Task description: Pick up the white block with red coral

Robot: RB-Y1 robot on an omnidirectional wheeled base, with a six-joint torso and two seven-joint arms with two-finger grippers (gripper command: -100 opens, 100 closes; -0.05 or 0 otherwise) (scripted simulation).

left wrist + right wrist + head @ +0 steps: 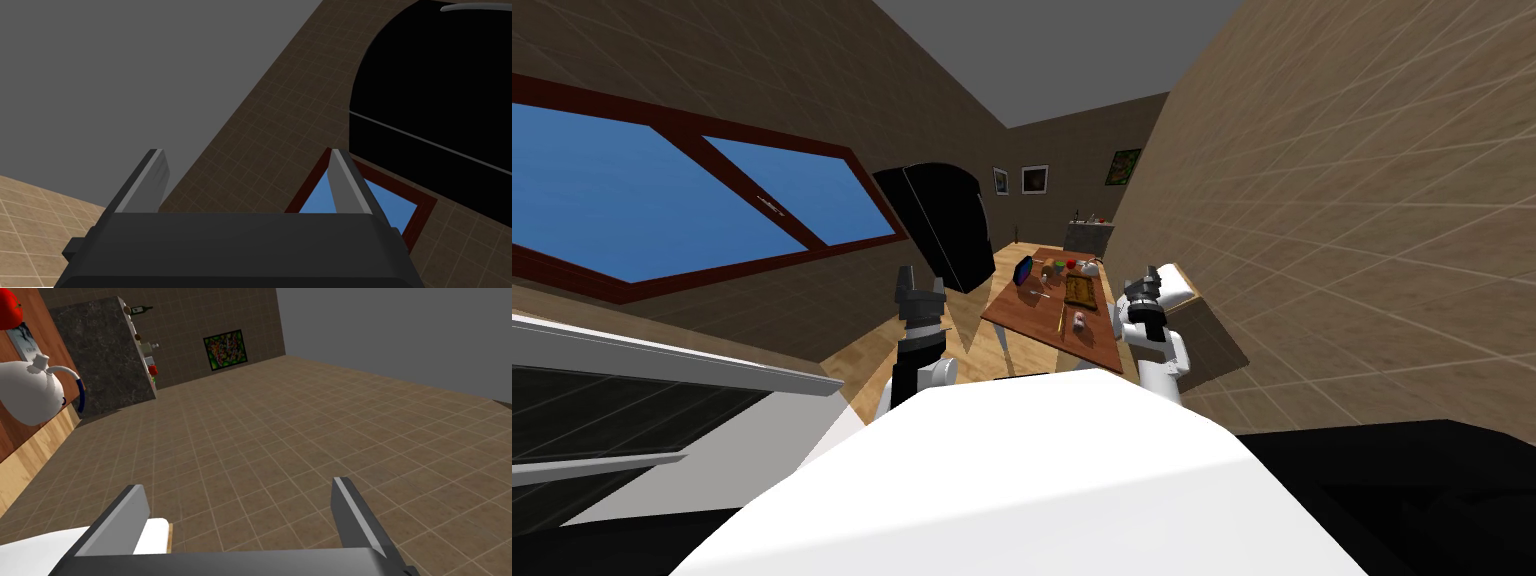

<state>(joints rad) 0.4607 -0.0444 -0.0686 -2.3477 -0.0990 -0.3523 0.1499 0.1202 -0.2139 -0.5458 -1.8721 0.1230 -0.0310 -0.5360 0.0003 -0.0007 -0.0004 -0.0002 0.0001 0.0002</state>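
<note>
We see a table (1032, 312) of red-brown wood, and the block (1080, 320) on it is white with a fleck of red. The window (662, 195) is blue in a dark red frame, and the fridge (952, 225) is black. The walls (1362, 200) are brown tile with pale lines. The teapot (27, 390) is white with blue trim on its handle, the counter (100, 358) is mottled dark grey, and the picture (225, 349) is green with many-coloured specks.

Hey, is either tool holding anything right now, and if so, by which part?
Nothing is held. The left tool and the right tool both stand open and empty.
</note>
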